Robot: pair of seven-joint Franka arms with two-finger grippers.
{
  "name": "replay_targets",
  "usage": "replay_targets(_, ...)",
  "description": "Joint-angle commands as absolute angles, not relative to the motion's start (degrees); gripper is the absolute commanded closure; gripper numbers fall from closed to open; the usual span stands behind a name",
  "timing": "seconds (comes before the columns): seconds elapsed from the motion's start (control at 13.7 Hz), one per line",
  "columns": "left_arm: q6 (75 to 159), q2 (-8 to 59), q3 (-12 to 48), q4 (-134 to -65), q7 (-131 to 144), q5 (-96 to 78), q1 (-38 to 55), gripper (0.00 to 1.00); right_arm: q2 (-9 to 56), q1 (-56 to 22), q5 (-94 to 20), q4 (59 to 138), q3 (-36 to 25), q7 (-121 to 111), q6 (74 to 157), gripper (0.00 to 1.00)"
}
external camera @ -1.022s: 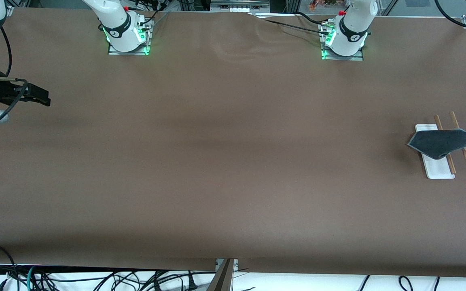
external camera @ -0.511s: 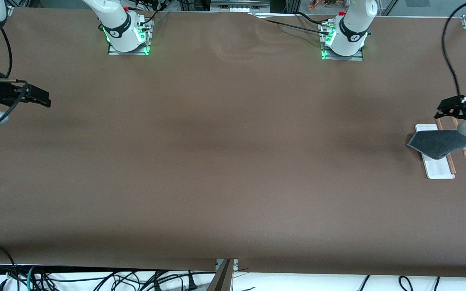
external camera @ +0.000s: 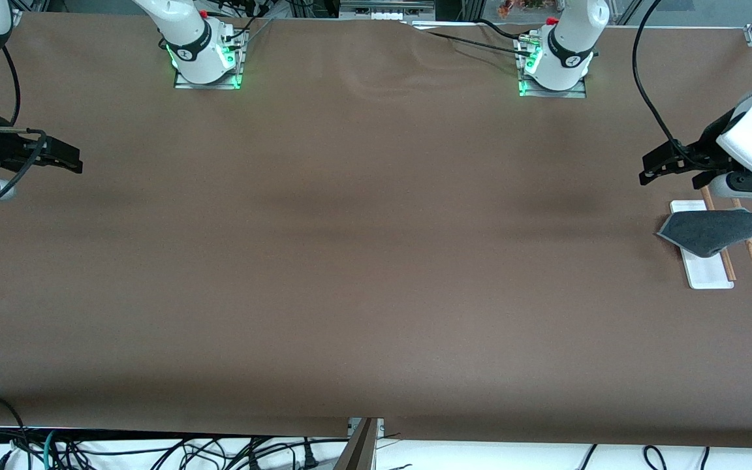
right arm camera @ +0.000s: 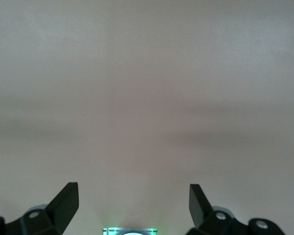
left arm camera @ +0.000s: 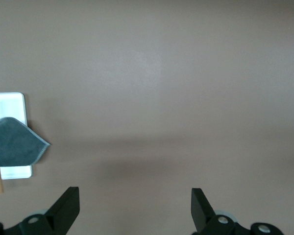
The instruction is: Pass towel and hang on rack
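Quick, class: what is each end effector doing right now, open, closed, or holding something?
Left end effector: open, holding nothing, above the table beside the rack.
Right end effector: open, empty, waiting at its table end.

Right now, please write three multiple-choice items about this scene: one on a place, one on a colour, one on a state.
1. Where does the towel lie?
A. draped over the rack rods
B. flat on the table near the right arm
C. in an end effector

2. Which face of the towel shows?
A. pink-red
B. dark grey
C. white

3. How is the left end effector?
A. shut on the towel
B. shut, empty
C. open, empty

Key: 1 A, it covers both rods; 2 B, only grey is visible; 3 C, its fingers stand apart, holding nothing.
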State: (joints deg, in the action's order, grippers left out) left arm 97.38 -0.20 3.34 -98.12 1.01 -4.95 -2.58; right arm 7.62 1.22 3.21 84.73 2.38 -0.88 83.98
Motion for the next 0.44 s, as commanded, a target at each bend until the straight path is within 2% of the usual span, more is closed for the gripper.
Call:
replay_targets(0.0,98.35,-1.58,2.55,-99.93,2.11,-5.54,-2.20,0.00,7.21,1.58,3.69,84.81,2.90,-1.23,84.55,0.00)
replay_targets(0.36,98.26,-2.11,2.55,-100.46,1.50,-0.26,-0.97,0.00,7.12,1.58,3.69,84.81,2.99,-1.23,84.55,0.00)
